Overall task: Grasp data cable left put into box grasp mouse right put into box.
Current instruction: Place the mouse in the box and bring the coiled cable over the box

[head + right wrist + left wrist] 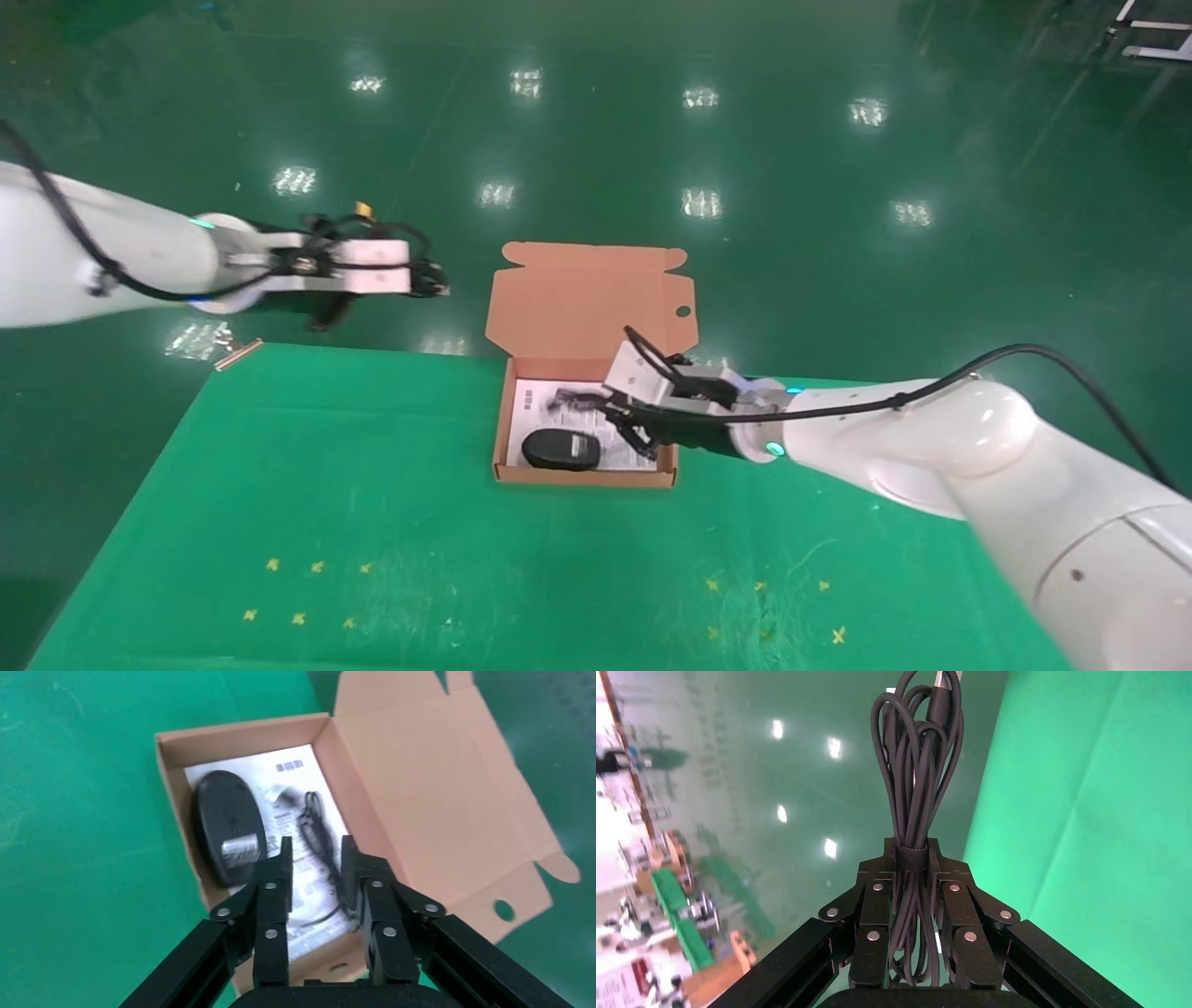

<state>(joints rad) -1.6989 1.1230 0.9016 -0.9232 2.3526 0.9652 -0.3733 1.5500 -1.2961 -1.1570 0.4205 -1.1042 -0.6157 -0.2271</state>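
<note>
The box [586,479] stands open at the table's far middle, lid [585,296] raised behind it. The black mouse [561,450] lies inside on the white printed sheet, its thin cord [578,401] beside it. My right gripper [622,417] is open and empty, low over the box's right side. In the right wrist view the mouse [223,825] and its cord [316,822] lie just beyond the open gripper [315,855]. My left gripper [433,280] hangs over the floor, left of the box, shut on the data cable [916,776], a looped bundle between the fingers [876,903].
The green cloth table [372,503] carries small yellow marks [317,566] near its front. A small flat piece [238,354] lies at the table's far left corner. The glossy green floor [792,186] lies beyond the far edge.
</note>
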